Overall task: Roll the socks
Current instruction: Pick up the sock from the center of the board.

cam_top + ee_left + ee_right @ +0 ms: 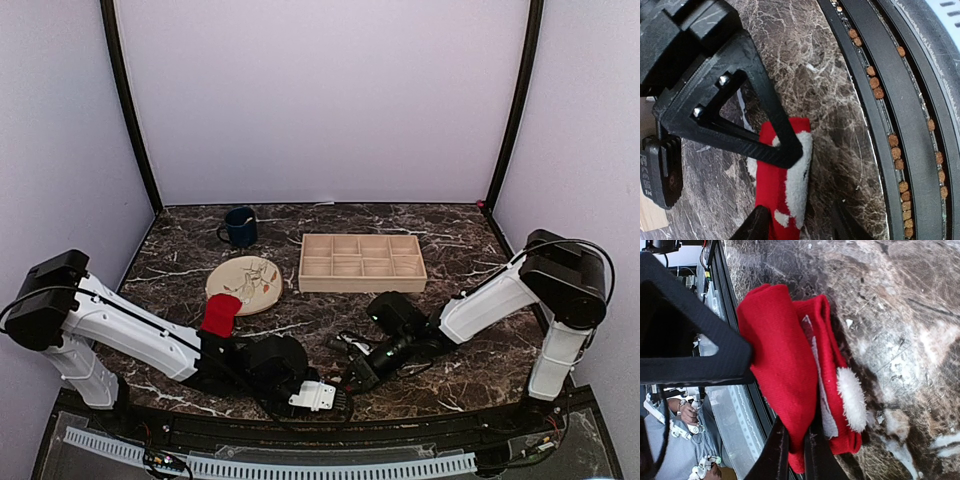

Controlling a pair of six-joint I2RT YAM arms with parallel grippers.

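Right wrist: right claw [771, 400] pinches sock [790, 340]; left claw [774, 184] unclear. Top external: second sock [220, 315].

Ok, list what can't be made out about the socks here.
- Left wrist view: the near sock runs off the bottom edge; the right gripper's finger crosses it, so the left one's grip is unclear.
- Right wrist view: the right gripper pinches it, but its end is cut off below.
- Top view: the grippers hide this sock; the left arm covers the far sock's near end.

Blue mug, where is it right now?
In the top view the blue mug stands far back on the left, just behind the round plate and left of the wooden tray.
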